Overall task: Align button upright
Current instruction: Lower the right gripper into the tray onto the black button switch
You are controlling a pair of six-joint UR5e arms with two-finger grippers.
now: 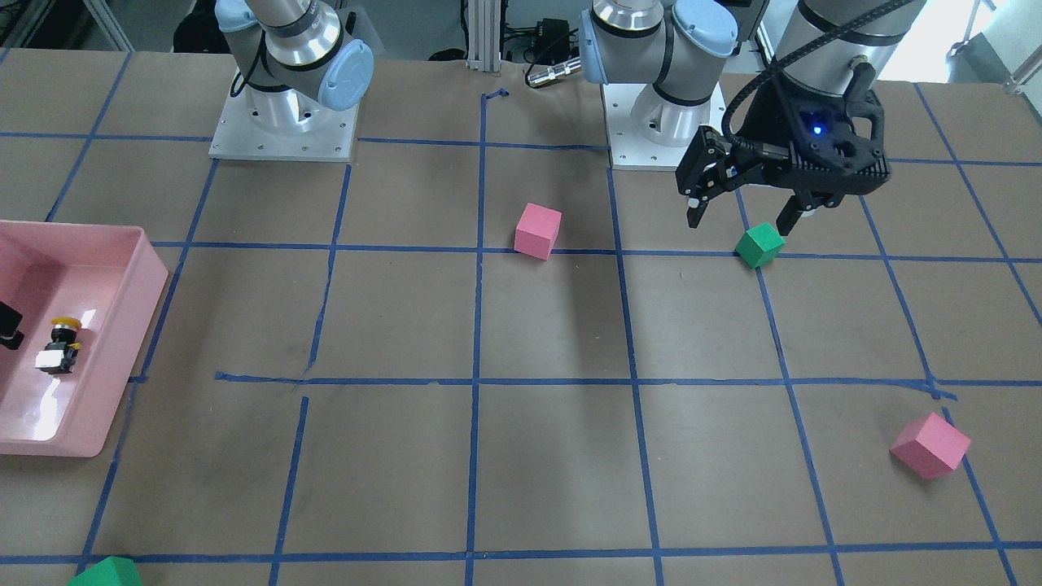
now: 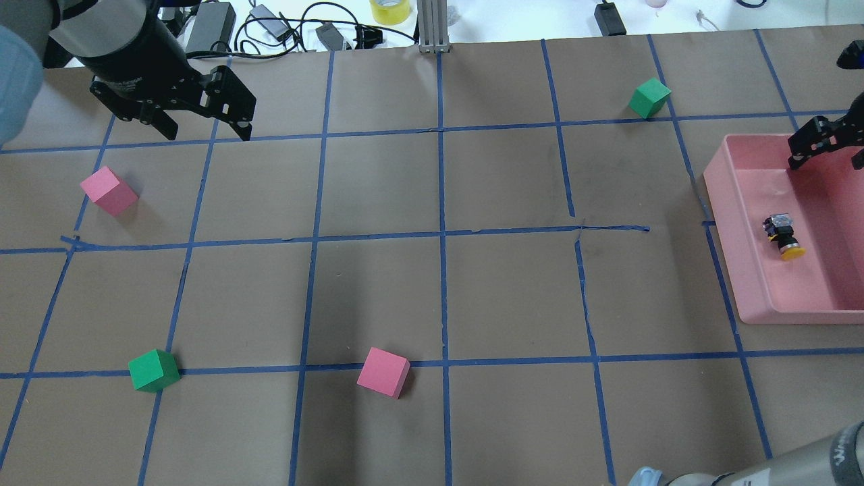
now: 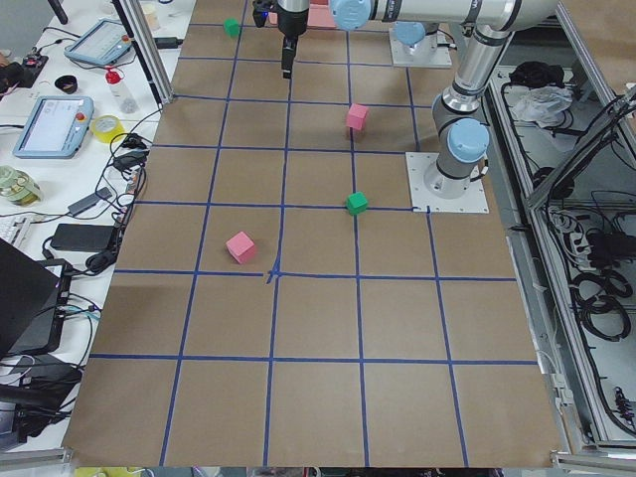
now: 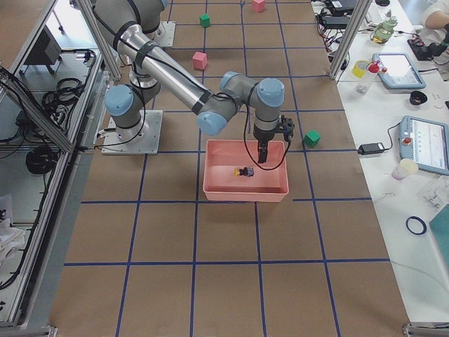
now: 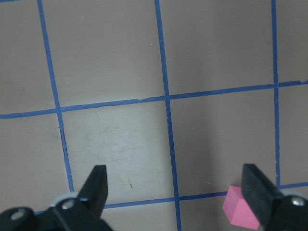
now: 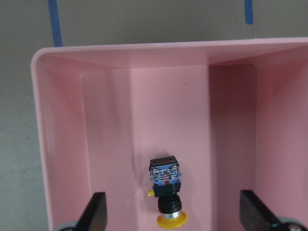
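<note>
Since the button (image 1: 59, 346) lies on its side on the floor of the pink tray (image 1: 151, 297), with its yellow cap toward the robot and its pale base away, nothing has been righted yet. That is the front-facing view. It also shows the left pincer (image 1: 741, 221) spread wide above a green cube (image 1: 759, 246), well apart from the tray.

From overhead, the right pincer (image 2: 829, 158) hangs over the tray's far end with its jaws apart and holds nothing. The button is near it but not touched.

The right side view agrees. The near arm reaches over the tray, and its pincer points down just beside the button.

The left wrist camera sees only the taped surface (image 5: 115, 62) and a pink cube (image 5: 240, 211) between wide-set fingers.

The right wrist camera looks straight down into the tray. The button lies lengthwise between the two spread fingers, cap nearest the camera's lower edge.

My judgement is that this is the approach, before any grasp. Next, the right pincer should lower until its fingers flank the black collar or block, then close. After that it should tip the cap upward and set the base flat. The part is small and could roll or slip.
</note>
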